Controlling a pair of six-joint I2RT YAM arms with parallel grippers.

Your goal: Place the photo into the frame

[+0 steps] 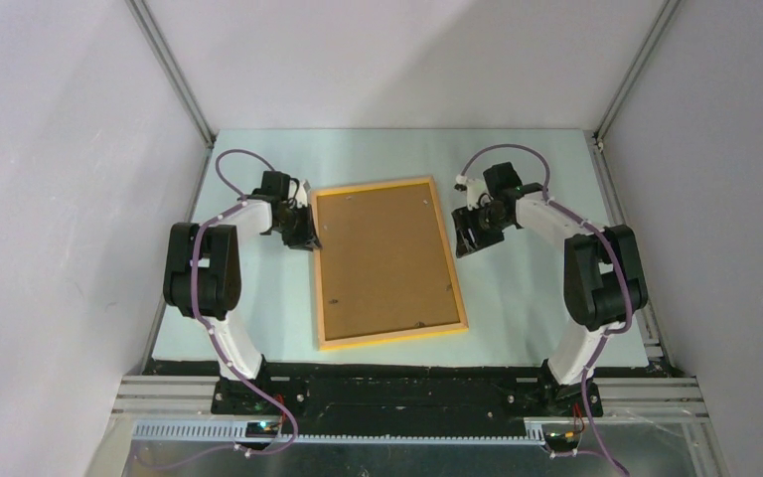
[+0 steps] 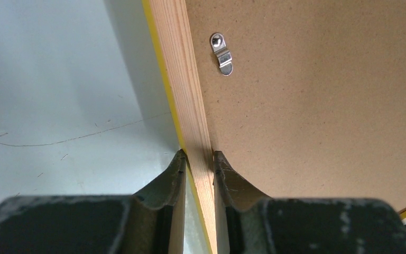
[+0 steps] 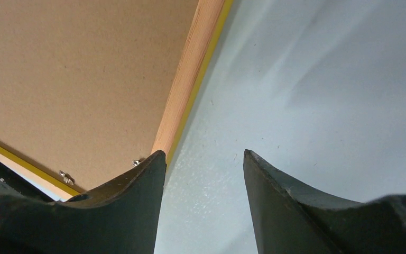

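The yellow-orange wooden frame (image 1: 392, 336) lies back side up in the middle of the table, with the brown backing board (image 1: 382, 258) filling it. The photo is hidden. My left gripper (image 1: 310, 237) is at the upper part of the frame's left rail. In the left wrist view the gripper (image 2: 197, 155) is shut on that wooden rail (image 2: 182, 79), one finger on each side. My right gripper (image 1: 465, 241) hovers just off the frame's right rail. In the right wrist view it (image 3: 204, 153) stands open over bare table, its left fingertip (image 3: 156, 161) at the rail (image 3: 187, 84).
A small metal turn clip (image 2: 222, 54) sits on the backing board (image 2: 317, 95) near the left rail, and further clips (image 3: 66, 177) show along another side. The pale green table (image 1: 536, 288) is enclosed by white walls and aluminium posts (image 1: 174, 70).
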